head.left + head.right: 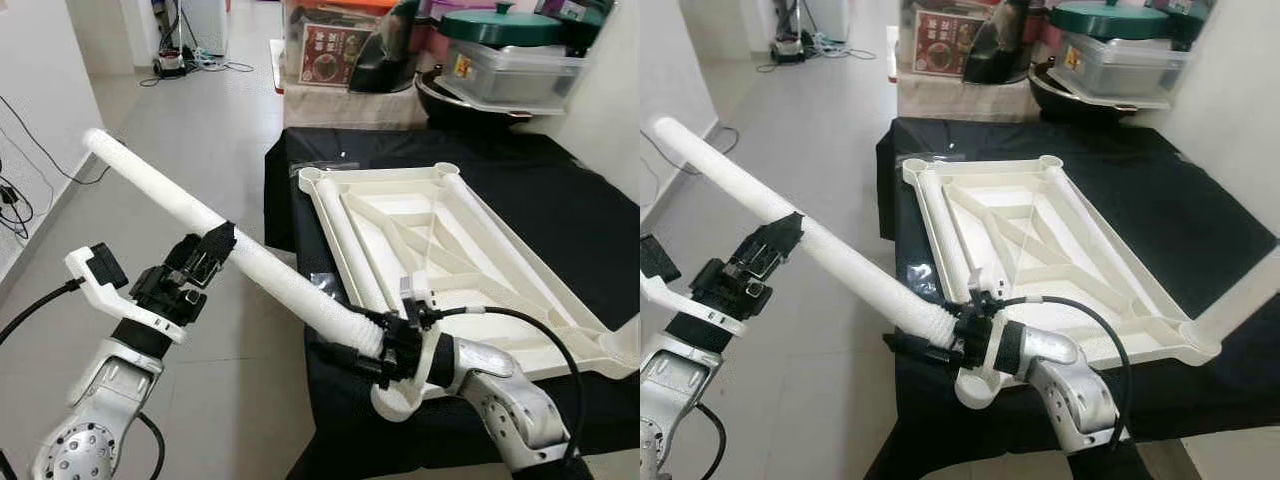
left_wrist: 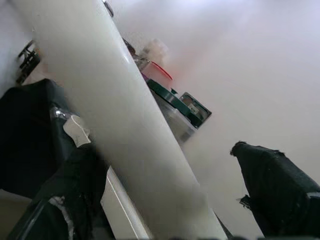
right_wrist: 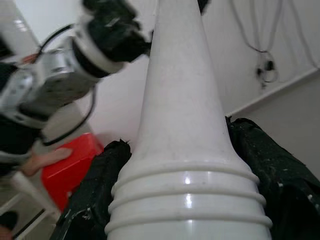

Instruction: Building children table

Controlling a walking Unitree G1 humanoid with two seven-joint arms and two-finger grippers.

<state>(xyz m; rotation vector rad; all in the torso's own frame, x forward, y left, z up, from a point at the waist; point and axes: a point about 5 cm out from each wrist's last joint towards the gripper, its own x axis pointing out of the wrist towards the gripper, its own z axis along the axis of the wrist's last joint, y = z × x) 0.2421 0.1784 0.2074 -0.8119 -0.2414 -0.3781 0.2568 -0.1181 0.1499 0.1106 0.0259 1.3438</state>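
White table leg (image 1: 200, 215) is clamped by right gripper (image 1: 372, 350) at its ribbed end near the upturned tabletop (image 1: 470, 260), left gripper (image 1: 205, 258) open around it midway

The floor (image 1: 190, 150) left of the counter (image 1: 560, 200) lies open, but a pincer could not pass freely there. The leg (image 1: 215, 225) slants across that gap from the counter's near corner, barring the way. On the counter, the tabletop (image 1: 450, 250) covers most of the cloth. Beyond the counter, boxes (image 1: 500, 60) crowd the far edge.
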